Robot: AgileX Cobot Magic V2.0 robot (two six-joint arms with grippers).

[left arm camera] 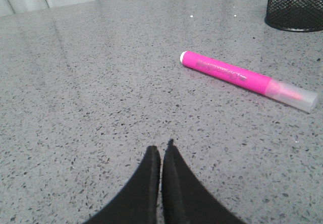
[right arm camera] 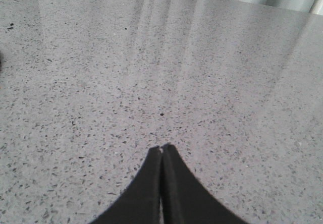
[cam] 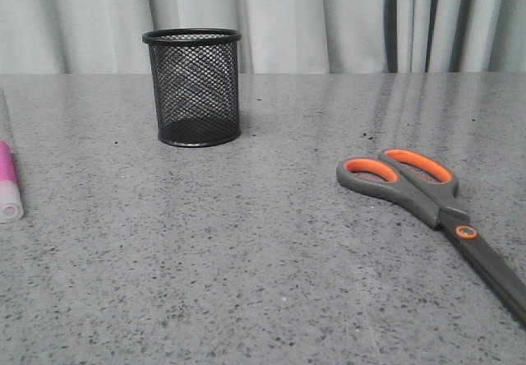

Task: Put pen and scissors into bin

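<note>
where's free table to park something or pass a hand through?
Widest bare patch: centre front, between the pen at the left edge and the scissors on the right, in front of the bin. Also bare: right of the bin, behind the scissors. Nowhere is crowded. Both hands, left and right, are closed over bare table.

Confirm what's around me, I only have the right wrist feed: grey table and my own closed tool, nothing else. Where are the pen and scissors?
Observer: The scissors lie flat on the table's right side in the front view, handles toward the bin, blades running off toward the near right edge.
Operator: And the pen?
Observer: The pen lies flat at the far left; the left wrist view shows all of it, untouched, pale cap at one end.
Operator: Anything in the bin?
Observer: Through the mesh it looks empty; it stands upright, left of centre, toward the back.
Operator: Left tool state?
Observer: The left tool is shut, holding nothing, like the right tool.
</note>
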